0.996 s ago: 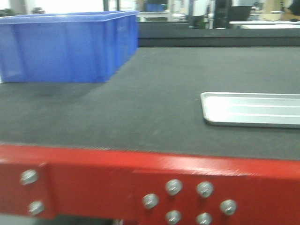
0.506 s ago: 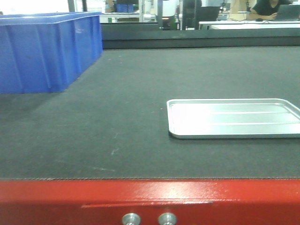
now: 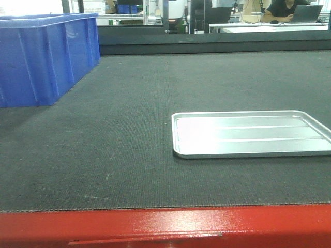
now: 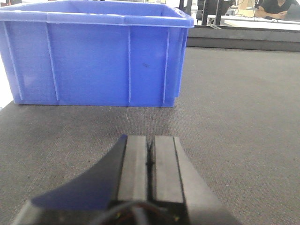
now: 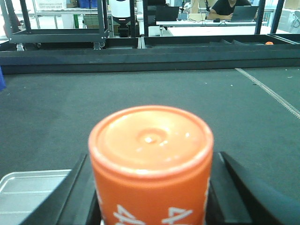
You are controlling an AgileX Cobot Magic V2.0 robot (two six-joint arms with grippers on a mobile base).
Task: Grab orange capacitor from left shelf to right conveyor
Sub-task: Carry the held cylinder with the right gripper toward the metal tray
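The orange capacitor fills the lower middle of the right wrist view, flat top toward the camera, white numerals on its side. My right gripper is shut on it, a black finger pressed against each side, held above the dark grey conveyor with its red edge. In the left wrist view my left gripper is shut with nothing in it, pads together, low over the belt in front of the blue bin. The shelf is out of view. Neither gripper shows in the front view.
A shallow silver tray lies on the belt at right; its corner shows at the lower left under the right gripper. The blue bin stands at the back left. A black frame borders the belt's far side.
The front view has swung right and lifted: the blue bin and the tray have slid left in the picture, and the red edge has dropped to the bottom, its bolts out of view.
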